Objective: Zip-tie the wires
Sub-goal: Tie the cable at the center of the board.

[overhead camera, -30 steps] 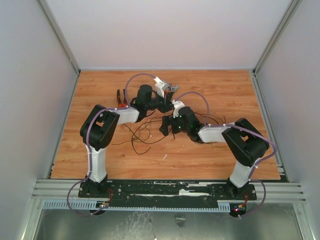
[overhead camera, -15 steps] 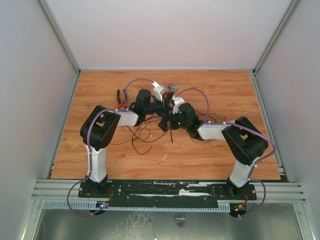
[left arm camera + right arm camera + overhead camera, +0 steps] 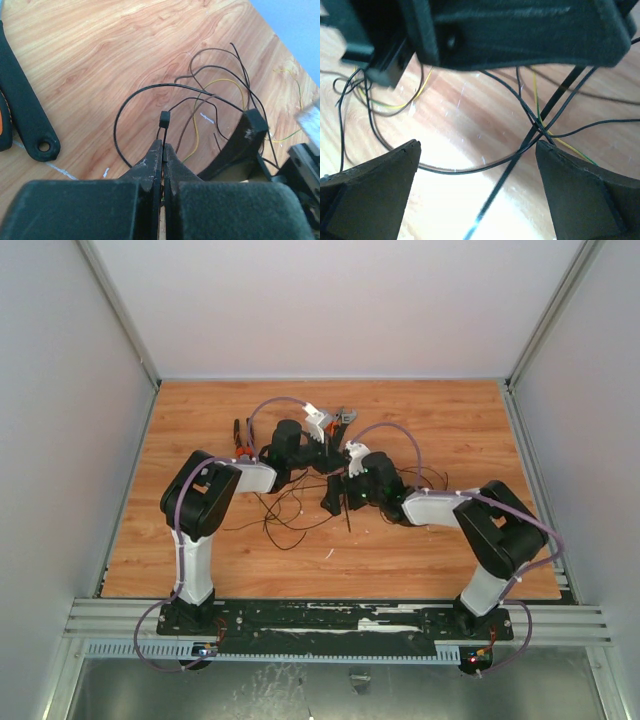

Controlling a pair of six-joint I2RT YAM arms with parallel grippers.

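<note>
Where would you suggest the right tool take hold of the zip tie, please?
Take the zip tie by its free straight tail, not the head end, which the left tool pinches. The right tool is open with that tail crossing between its fingers, so closing on the strip sideways looks best, though wires cross nearby.

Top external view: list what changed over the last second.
The right arm swung its elbow rightward, and the tail of the thin, straight black plastic zip tie, already visible a second ago, still points toward the near edge. The right pincer stands open around it; the left pincer is shut on it below its head. The left arm, the thin black looping wires and the orange-handled pliers stayed put.
</note>
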